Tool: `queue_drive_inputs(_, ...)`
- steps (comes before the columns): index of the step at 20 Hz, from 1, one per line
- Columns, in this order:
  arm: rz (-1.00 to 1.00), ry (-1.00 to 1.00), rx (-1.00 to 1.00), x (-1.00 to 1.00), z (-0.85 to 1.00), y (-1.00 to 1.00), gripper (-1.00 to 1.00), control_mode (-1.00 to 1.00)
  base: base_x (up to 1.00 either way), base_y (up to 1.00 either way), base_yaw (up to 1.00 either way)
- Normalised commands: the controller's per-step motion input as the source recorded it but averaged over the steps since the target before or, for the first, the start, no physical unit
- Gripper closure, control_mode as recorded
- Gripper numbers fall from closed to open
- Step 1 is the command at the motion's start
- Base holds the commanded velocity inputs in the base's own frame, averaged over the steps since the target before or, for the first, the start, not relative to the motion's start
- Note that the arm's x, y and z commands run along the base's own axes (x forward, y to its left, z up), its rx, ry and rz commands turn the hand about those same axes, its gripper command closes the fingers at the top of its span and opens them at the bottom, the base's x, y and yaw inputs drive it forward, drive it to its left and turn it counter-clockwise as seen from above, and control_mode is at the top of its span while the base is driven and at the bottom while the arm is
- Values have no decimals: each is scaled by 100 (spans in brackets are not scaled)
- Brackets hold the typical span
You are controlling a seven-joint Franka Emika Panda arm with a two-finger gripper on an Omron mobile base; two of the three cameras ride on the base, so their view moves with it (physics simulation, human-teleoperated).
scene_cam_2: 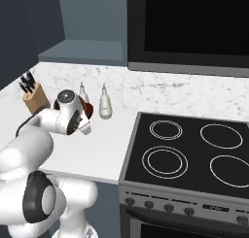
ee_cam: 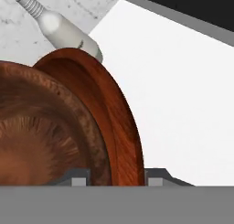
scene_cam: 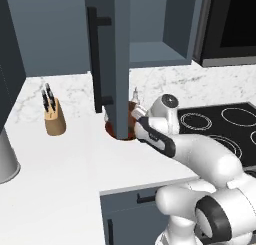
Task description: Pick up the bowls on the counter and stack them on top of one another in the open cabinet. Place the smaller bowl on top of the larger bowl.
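The larger bowl (ee_cam: 125, 127), glossy reddish-brown, stands on the counter (scene_cam: 75, 159) under the open cabinet door (scene_cam: 119, 54). My gripper (ee_cam: 117, 177) has one finger on each side of its rim wall and is shut on it. The door hides most of this bowl (scene_cam: 133, 110) in the left base view. A red sliver of the bowl (scene_cam_2: 88, 107) shows past my hand in the right base view. Inside the rim lies a brown grained surface (ee_cam: 41, 136). I cannot tell whether it is this bowl's inside or the smaller bowl. The cabinet shelf (scene_cam: 155, 51) is above.
The door's black bar handle (scene_cam: 95, 59) hangs just left of the bowl. Two pale bottles (scene_cam_2: 105, 103) (scene_cam_2: 83, 93) stand right behind it. A knife block (scene_cam: 54, 118) is to the left, a grey canister (scene_cam: 5, 161) at the far left, and the black stovetop (scene_cam_2: 189, 149) to the right.
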Motion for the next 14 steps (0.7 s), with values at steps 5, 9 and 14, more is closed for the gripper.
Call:
queue_drive_inputs(5,-11,-32,12,-87,100,-41,100,-100,0,0,0)
queue_drive_inputs(9,-9,-35,10,-74,100,-32,100,-100,0,0,0)
queue_drive_inputs(14,-10,-29,10,-82,100,-24,100,-100,0,0,0)
